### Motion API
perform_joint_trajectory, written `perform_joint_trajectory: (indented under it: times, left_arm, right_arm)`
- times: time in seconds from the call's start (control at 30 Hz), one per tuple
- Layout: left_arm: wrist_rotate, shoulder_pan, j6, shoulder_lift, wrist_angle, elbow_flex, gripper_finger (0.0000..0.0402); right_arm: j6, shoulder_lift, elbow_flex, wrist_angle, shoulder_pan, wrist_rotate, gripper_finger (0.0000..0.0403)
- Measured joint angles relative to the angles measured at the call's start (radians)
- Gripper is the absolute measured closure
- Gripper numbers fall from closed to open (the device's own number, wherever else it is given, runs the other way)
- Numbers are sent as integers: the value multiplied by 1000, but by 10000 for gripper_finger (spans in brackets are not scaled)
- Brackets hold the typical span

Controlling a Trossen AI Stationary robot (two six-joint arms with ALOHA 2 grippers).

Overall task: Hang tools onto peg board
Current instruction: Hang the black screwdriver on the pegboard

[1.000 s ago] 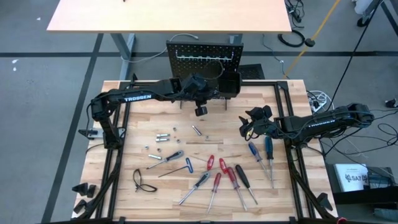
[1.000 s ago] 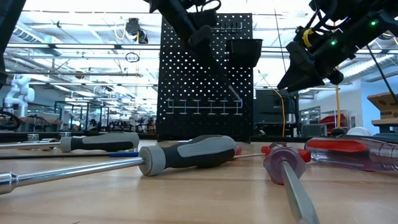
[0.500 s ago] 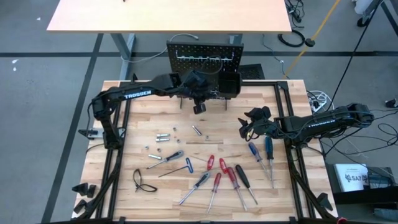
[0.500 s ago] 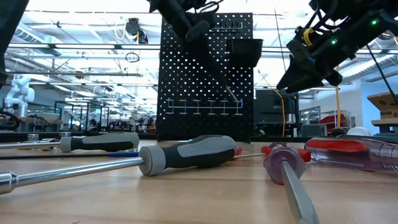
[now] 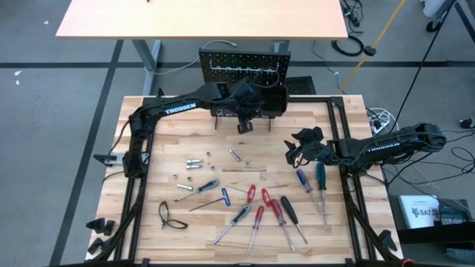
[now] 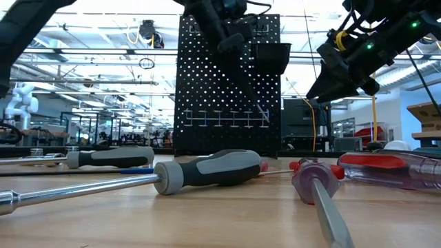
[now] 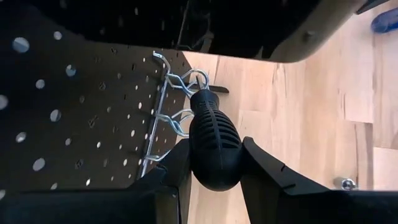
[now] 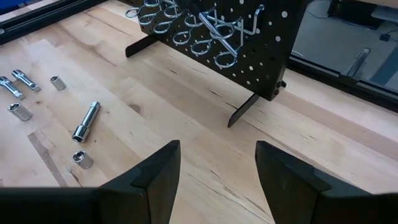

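Note:
The black peg board (image 5: 243, 68) stands upright at the table's far edge, with a silver hook rail (image 7: 166, 118) low on its face and a small black bin (image 6: 273, 56). My left gripper (image 5: 243, 123) hangs just in front of it, shut on a black-handled screwdriver (image 7: 214, 144). My right gripper (image 5: 297, 150) waits open over the table's right half, its fingers (image 8: 149, 174) with nothing between them. Several screwdrivers (image 5: 276, 211) with red, blue and black handles and a blue T-handle key (image 5: 223, 196) lie flat on the near part of the table. My left gripper pinches the screwdriver's ribbed black handle (image 7: 219, 163) between its two fingers, one on each side. The fingers slant down toward the peg board, along the tool. The screwdriver is clear of the table, and its shaft's tip sits by a wire ring of the rail (image 7: 198, 79). Its shaft (image 6: 253, 100) slants down toward the rail.
Small silver sockets and bits (image 5: 194, 162) lie left of centre, one longer socket (image 8: 86, 122) nearer the board. A black loop (image 5: 168, 216) lies at the near left. The peg board's thin legs (image 8: 244, 109) rest on the wood. Dark frame rails edge the table.
My left gripper has carried the screwdriver a short way toward the peg board and the table's right edge and has tipped; its arm has swung along. The tool stays clear of the table.

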Motion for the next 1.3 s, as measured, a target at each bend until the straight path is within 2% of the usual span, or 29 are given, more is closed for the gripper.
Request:
perform_joint_trajectory:
  times: [0.37,0.73,0.9,1.17,1.3]
  left_arm:
    - [-33,-1,80,32,-157,157,297]
    - [8,16,88,41,-171,168,297]
    - [14,16,87,90,-207,223,297]
    - [21,16,108,178,-315,391,297]
    - [23,16,116,180,-307,390,297]
  right_arm:
    - [1,0,0,-1,0,0,204]
    - [-23,26,0,5,0,1,204]
    - [-23,45,0,12,0,0,204]
    - [-26,72,0,61,0,-2,204]
    - [-25,73,0,61,0,-5,204]
